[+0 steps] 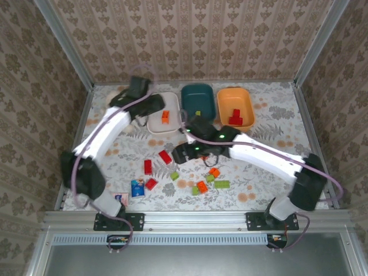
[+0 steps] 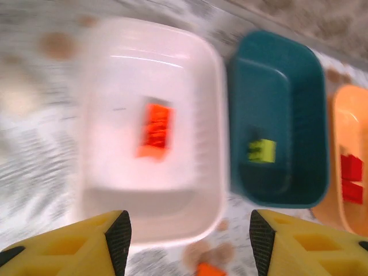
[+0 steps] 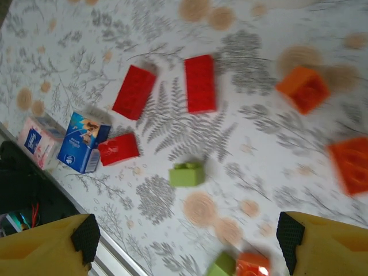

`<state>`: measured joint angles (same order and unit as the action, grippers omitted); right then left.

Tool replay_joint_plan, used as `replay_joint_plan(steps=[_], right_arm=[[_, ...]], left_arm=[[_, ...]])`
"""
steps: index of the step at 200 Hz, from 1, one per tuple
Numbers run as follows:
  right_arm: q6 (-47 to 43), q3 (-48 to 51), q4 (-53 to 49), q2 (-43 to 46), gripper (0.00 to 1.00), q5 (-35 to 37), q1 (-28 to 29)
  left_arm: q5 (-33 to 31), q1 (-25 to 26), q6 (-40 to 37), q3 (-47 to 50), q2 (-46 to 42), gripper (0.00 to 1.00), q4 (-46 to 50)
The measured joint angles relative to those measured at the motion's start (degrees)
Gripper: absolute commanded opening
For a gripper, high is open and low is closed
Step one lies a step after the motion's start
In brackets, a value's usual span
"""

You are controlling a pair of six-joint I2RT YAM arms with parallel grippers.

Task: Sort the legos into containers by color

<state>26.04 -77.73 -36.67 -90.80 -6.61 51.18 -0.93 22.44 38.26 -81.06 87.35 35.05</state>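
In the top view, you have three containers in a row at the upper centre of the table (image 1: 270, 115): a white tub (image 1: 154, 123), a dark teal tub (image 1: 198, 95) and an orange tub (image 1: 236, 98). The white tub holds an orange brick (image 1: 165, 117), the dark teal tub a lime green brick (image 1: 197, 113), and the orange tub two red bricks (image 1: 236, 117). The loose legos (image 1: 165, 156) are scattered across the lower centre, with a blue-and-white packet (image 1: 137, 188) at the lower left.

In the left wrist view, your left gripper (image 2: 190, 230) hangs over the near rim of the white tub. Its jaws are apart with nothing between them.

In the right wrist view, your right gripper (image 3: 187, 236) hovers above the scattered bricks. Its jaws are wide apart and empty, and a lime brick (image 3: 187, 173) lies at frame centre.
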Motion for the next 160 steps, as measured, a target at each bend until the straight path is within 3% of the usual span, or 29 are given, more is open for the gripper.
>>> replay_joint_plan(steps=[36,73,112,160], right_arm=[[5.4,-11.9,0.7,-17.1,0.81,0.5,5.4],[12.6,-26.2,-2.9,-32.7,0.83,1.7,7.6],[18.2,-35.9,-7.3,-41.6,0.76,3.5,8.3],[20.7,-39.8,-7.7,-46.8,0.75,3.6,8.7]], left_arm=[[-6.2,-2.8,4.6,19.1,-28.2,0.57,9.3],[-10.6,-3.8,11.4,27.2,-51.5,0.55,26.1],[-10.7,-3.9,13.2,27.5,-58.0,0.55,36.6],[-10.1,-3.9,13.2,27.5,-60.2,0.55,40.5]])
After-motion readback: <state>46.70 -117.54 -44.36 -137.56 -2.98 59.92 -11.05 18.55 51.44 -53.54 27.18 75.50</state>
